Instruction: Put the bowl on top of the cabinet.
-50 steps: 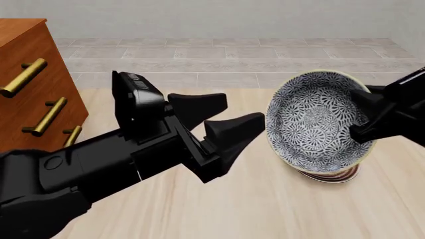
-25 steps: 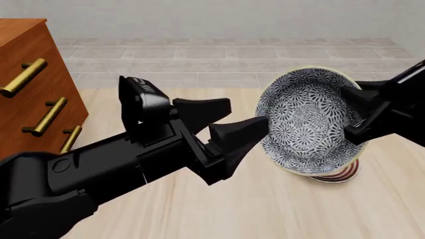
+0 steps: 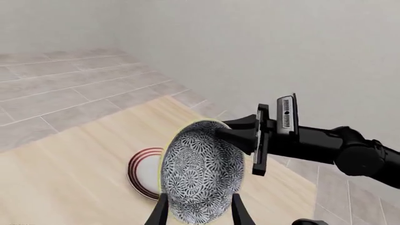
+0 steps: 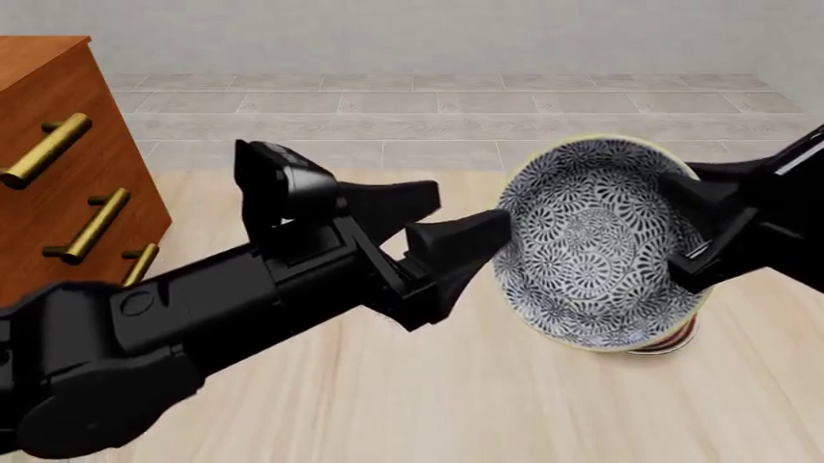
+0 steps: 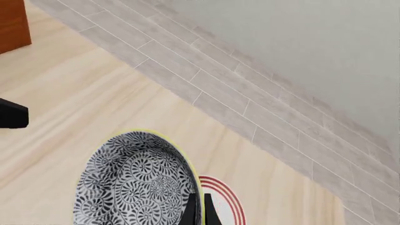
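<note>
The blue-black patterned bowl [image 4: 590, 241] hangs tilted on its side above the table, its inside facing the front camera. My right gripper [image 4: 701, 233] is shut on its right rim, and in the right wrist view its thin fingertips [image 5: 188, 209] pinch the yellowish rim of the bowl [image 5: 134, 187]. My left gripper [image 4: 470, 204] is open, with its lower fingertip at the bowl's left rim. In the left wrist view the bowl [image 3: 201, 176] sits between the spread left fingers [image 3: 160, 213], and the right gripper [image 3: 247, 134] grips its far edge. The cabinet [image 4: 58, 164] stands at the far left.
A flat white plate with red rings [image 4: 666, 340] lies on the table partly hidden behind the bowl, also visible as the plate [image 3: 142, 172] and the plate [image 5: 220, 197]. A corner of the cabinet [image 5: 12, 23] shows in the right wrist view. Grey floor tiles lie beyond the table's far edge.
The right gripper has carried the bowl slightly left and down towards the left gripper. The left arm has risen a little, and its fingers now reach the bowl's left rim.
</note>
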Controlling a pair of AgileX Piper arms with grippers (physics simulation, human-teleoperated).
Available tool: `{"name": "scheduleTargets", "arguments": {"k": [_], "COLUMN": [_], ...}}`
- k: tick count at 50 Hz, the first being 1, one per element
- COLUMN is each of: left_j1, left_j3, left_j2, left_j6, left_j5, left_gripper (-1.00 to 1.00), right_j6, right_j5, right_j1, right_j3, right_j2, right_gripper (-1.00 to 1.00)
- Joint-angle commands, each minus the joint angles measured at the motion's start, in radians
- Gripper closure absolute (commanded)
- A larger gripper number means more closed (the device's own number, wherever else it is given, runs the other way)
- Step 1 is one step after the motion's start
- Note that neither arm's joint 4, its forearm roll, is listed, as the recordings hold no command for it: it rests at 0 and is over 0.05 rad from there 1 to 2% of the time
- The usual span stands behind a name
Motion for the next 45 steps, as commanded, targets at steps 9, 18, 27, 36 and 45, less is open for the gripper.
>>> {"name": "scheduleTargets", "arguments": {"k": [9,18,27,36,45], "left_j1": [0.041,0.061,0.066,0.066,0.066], "left_j3": [-0.006,-0.014,-0.025,-0.034,-0.047], "left_j2": [0.041,0.077,0.105,0.158,0.201], "left_j6": [-0.014,-0.004,-0.009,-0.023,-0.031], "left_j5": [-0.02,-0.036,-0.046,-0.073,-0.087], "left_gripper": [-1.0,-1.0,-1.0,-1.0,-1.0], "right_j6": [0.015,0.012,0.021,0.018,0.013], "right_j5": [0.03,0.043,0.063,0.083,0.101], "right_j1": [0.032,0.037,0.059,0.08,0.103], "right_j3": [-0.005,-0.006,-0.008,-0.01,-0.009], "right_j2": [-0.039,-0.058,-0.079,-0.103,-0.123], "right_gripper": [1.0,1.0,1.0,1.0,1.0]}}
